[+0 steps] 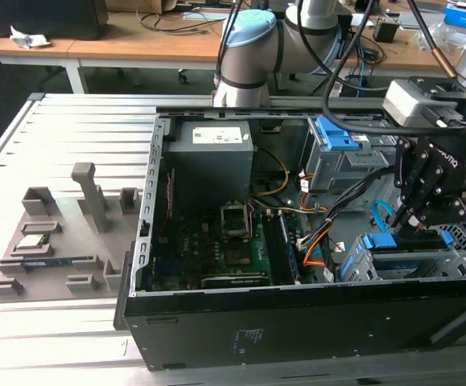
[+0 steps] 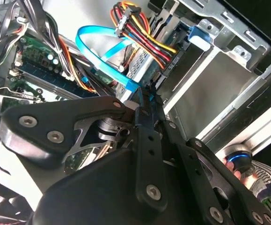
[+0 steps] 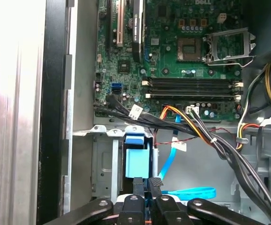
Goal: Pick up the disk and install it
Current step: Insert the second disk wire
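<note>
The open computer case [image 1: 297, 322] lies on the table. At the exterior view's right, my gripper [image 1: 419, 211] hangs just above the grey drive bay [image 1: 426, 259] in the case's near corner. A blue-framed slab [image 1: 377, 242], which I take for the disk, sits in that bay; its metal face is hidden. In the first wrist view the blue frame end [image 3: 137, 161] lies right in front of my gripper [image 3: 147, 183], whose jaws stand almost together with a cable's end between them. The fingertips [image 2: 148, 92] grip the end of a blue flat cable [image 2: 102, 35].
A second drive cage [image 1: 337, 157] with blue latches stands further back, and bundles of cables [image 1: 329, 233] cross between the cages. The motherboard [image 1: 224, 249] and power supply [image 1: 210, 157] fill the case. A grey fixture [image 1: 55, 241] with small parts lies at the exterior view's left.
</note>
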You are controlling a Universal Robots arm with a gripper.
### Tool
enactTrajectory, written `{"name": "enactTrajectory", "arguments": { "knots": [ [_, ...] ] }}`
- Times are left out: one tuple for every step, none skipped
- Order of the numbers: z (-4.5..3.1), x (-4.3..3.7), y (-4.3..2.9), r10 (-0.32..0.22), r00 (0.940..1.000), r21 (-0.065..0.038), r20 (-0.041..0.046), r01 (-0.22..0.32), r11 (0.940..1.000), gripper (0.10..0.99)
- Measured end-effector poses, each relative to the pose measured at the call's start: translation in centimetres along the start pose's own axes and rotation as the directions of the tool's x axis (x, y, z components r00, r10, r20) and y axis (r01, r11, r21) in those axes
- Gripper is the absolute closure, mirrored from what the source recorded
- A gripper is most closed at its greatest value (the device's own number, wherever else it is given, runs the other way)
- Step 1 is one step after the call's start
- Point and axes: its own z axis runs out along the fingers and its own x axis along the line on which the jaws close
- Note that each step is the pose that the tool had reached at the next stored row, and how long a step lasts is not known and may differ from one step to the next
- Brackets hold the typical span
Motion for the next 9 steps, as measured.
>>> {"name": "enactTrajectory", "arguments": {
  "knots": [
    [0.0,0.02,-0.17,0.0,1.0,0.0,-0.0004,0.0,1.0,0.925],
    [0.0,0.02,-0.29,0.0,1.0,0.0,-0.0004,0.0,1.0,0.925],
    [0.0,0.02,-0.55,0.0,1.0,0.0,-0.0002,0.0,1.0,0.925],
    [0.0,0.03,-0.75,0.0,1.0,0.0,-0.0002,0.0,1.0,0.925],
    [0.0,0.03,-0.85,0.0,1.0,0.0,-0.0002,0.0,1.0,0.925],
    [0.0,0.03,-0.95,0.0,1.0,0.0,-0.0002,0.0,1.0,0.925],
    [0.0,0.03,-1.02,0.0,1.0,0.0,-0.0002,0.0,1.0,0.925],
    [0.0,0.03,-1.13,0.0,1.0,0.0,-0.0002,0.0,1.0,0.925],
    [0.0,0.04,-1.19,0.0,1.0,0.0,-0.0001,0.0,1.0,0.925]
  ]
}}
